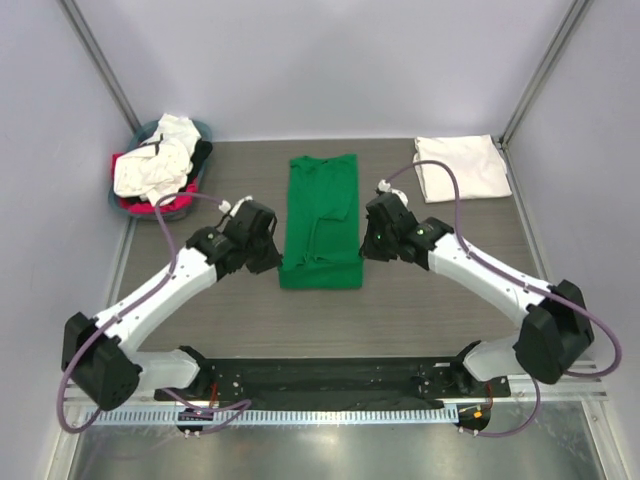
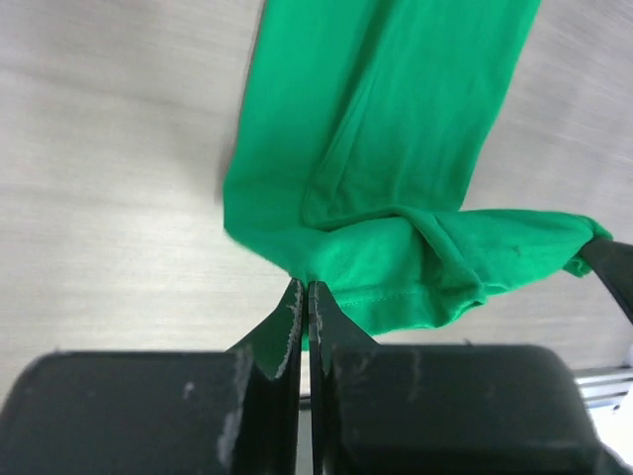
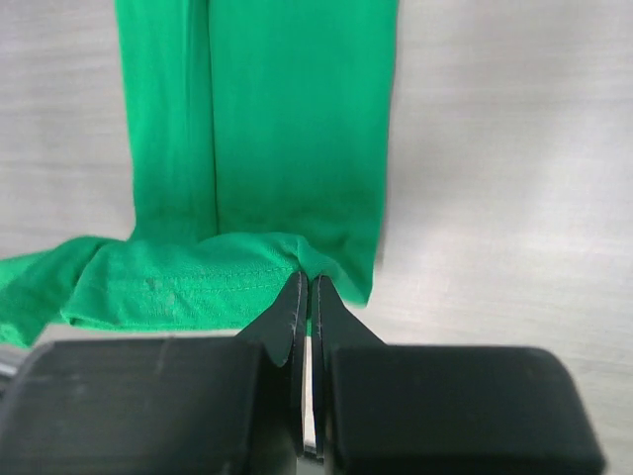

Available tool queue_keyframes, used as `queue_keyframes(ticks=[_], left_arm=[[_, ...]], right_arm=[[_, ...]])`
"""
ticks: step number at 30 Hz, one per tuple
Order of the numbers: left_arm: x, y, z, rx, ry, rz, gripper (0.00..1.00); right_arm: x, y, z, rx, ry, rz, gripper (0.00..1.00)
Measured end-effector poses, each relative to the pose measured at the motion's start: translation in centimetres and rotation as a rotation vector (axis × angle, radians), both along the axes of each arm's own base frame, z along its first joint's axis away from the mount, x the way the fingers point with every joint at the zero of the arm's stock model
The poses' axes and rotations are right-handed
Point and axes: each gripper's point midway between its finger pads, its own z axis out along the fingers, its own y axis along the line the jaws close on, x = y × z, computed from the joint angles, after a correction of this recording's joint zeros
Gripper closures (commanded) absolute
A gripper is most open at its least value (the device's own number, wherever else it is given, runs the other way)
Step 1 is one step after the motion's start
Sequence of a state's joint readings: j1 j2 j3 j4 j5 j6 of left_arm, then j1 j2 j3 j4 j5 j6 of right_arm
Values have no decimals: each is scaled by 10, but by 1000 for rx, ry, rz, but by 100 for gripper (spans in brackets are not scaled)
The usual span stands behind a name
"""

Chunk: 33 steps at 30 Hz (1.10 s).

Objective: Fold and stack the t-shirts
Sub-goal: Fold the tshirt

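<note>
Centrally, green t-shirt (image 1: 322, 215), left gripper (image 2: 304, 289) pinching its left edge, right gripper (image 3: 305, 282) pinching its right

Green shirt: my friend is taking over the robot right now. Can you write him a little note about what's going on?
Left gripper: shut on the near hem of the green shirt, left corner.
Right gripper: shut on the same hem, right corner.
Green shirt: mid-table, sides already folded in to a narrow strip.
White shirt: folded, far right corner.
Basket: far left, holds a heap of white, pink-red and black clothes.
Left to do: fold the green shirt end to end, stack it, probably on the white shirt, then do the heap.
</note>
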<state>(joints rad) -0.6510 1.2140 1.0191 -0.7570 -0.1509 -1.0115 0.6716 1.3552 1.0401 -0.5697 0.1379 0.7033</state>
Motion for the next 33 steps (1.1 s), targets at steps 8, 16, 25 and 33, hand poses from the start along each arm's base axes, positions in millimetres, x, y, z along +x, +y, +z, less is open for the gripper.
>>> queue_keyframes(ticks=[8,16,25,33], left_arm=[[73,-1,-6,31,52,-11,100],[122,0,-31,17,124,-34,100],[142,1,-70,11,219,-48,100],[170,-5,-76,-2,223,-64,86]], right_arm=[[58,-1,-7,-58,29,15,99],[106,0,-25,-65,77,30,99],[123,6,-55,-60,144,59,99],[136,5,-70,-60,185,54,60]])
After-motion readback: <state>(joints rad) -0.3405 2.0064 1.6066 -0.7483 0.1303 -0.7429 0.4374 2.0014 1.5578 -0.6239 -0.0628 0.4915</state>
